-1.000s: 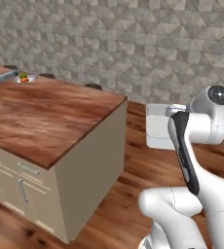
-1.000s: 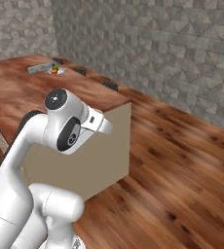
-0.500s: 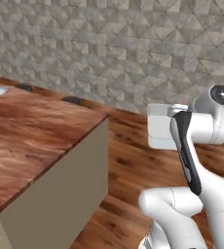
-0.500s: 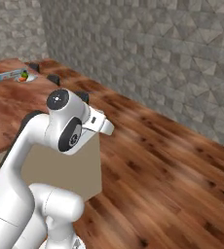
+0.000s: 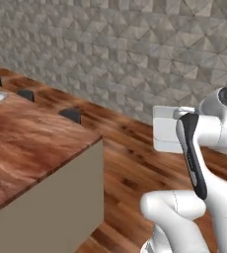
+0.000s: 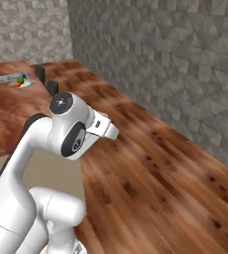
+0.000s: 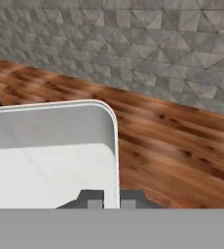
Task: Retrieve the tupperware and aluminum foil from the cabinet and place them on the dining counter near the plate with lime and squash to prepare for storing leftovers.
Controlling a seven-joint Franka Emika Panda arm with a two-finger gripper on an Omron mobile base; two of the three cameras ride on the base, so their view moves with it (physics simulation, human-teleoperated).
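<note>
Tupperware clamped in the claw, dining counter sliding past

Nearest you in the hand view, the gripper (image 7: 111, 198) has its two dark tips pinched on the right rim of the tupperware (image 7: 50, 155), a pale grey-white, smooth plastic tray with a rounded corner and raised edge. It spreads from the tips toward 10 o'clock, so the claw grips it at the wall, not the middle. From the left base view you see the same container (image 5: 166, 129) as a flat pale slab held out at 9 o'clock from the white wrist.

Next out is the dining counter (image 5: 31, 153), glossy reddish-brown wood grain on a plain beige side panel, with dark chairs along its far edge. Compared with half a second ago, the whole scene has shifted left across both base views as the base drives; the arm's pose looks unchanged.

Farther off at 10 o'clock in the right base view sit the plate (image 6: 21, 84) with the green lime (image 6: 20, 80) and orange-red squash (image 6: 17, 84), and the long aluminum foil (image 6: 5, 78) carton just beside them, well apart from the claw. Behind lies a faceted grey stone wall (image 6: 160, 54).
</note>
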